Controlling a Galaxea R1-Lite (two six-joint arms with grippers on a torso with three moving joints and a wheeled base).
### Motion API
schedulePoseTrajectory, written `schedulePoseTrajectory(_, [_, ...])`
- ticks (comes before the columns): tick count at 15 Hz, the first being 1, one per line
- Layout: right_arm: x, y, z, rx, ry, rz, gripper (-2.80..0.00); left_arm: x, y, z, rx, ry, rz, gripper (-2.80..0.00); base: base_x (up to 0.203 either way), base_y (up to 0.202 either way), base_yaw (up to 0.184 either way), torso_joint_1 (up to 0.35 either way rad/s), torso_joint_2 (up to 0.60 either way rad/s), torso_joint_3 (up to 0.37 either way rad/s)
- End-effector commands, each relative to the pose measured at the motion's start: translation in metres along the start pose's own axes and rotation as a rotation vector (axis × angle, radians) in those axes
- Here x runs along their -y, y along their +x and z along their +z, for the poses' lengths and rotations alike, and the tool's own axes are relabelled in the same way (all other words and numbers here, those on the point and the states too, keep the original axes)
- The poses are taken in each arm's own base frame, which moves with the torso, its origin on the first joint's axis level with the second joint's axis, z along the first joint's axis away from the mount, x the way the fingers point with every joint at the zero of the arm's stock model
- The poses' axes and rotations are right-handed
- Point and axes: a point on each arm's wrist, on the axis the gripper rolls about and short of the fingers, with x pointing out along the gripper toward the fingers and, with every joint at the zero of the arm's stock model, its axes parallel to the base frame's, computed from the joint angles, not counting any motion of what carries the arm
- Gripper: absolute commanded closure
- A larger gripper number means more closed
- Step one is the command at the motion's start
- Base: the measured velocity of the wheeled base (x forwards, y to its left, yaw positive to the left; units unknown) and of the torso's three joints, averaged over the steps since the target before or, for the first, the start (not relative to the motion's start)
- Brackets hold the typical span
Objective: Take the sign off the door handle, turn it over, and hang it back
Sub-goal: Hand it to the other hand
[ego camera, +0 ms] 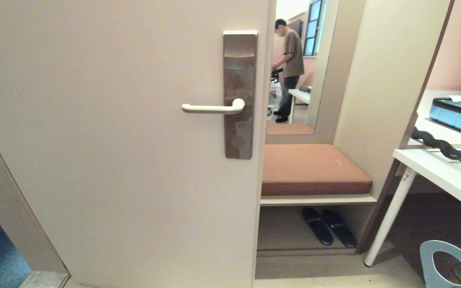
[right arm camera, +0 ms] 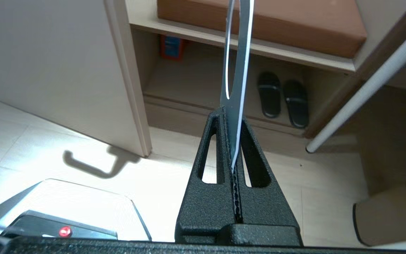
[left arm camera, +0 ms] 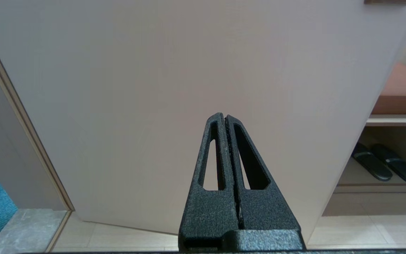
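Now gripping the sign edge-on in the right hand, fingers clamped on its lower end, the oval hole standing clear beyond the fingertips. Sitting low at the right of the head view, only the sign's grey-blue loop end showing above the bottom edge. Keeping the left hand clenched on nothing, parked low before the door.

Farther off, up and to the left of the sign: the handle, bare, lying level, free tip pointing left, its mount on the lock plate. Judging the right hand the nearer one; hanging likely calling for lifting the hole past that free tip and sliding it rightward along the bar. Cannot tell whether flipped yet.
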Motion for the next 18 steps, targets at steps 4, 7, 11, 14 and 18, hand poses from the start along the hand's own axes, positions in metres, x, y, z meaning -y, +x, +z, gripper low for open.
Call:
schedulePoseTrajectory(4, [-0.002, -0.026, -0.017, 0.187, 0.007, -0.059, 0.00, 0.000, 0.000, 0.000, -0.001, -0.001, 0.001, 0.00, 0.000, 0.000, 0.000, 0.000, 0.00, 0.000])
schedulePoseTrajectory(7, [-0.004, -0.036, -0.023, 0.313, 0.007, -0.098, 0.00, 0.000, 0.000, 0.000, -0.001, -0.001, 0.001, 0.00, 0.000, 0.000, 0.000, 0.000, 0.00, 0.000])
schedulePoseTrajectory(11, [-0.006, -0.044, -0.028, 0.425, 0.005, -0.123, 0.00, 0.000, 0.000, 0.000, -0.001, -0.001, 0.001, 0.00, 0.000, 0.000, 0.000, 0.000, 0.00, 0.000])
schedulePoseTrajectory(14, [-0.006, -0.044, -0.028, 0.424, 0.014, -0.121, 0.00, 0.000, 0.000, 0.000, -0.001, -0.001, 0.001, 0.00, 0.000, 0.000, 0.000, 0.000, 0.00, 0.000])
schedulePoseTrajectory(18, [-0.006, -0.044, -0.028, 0.425, 0.020, -0.121, 0.00, 0.000, 0.000, 0.000, -0.001, -0.001, 0.001, 0.00, 0.000, 0.000, 0.000, 0.000, 0.00, 0.000])
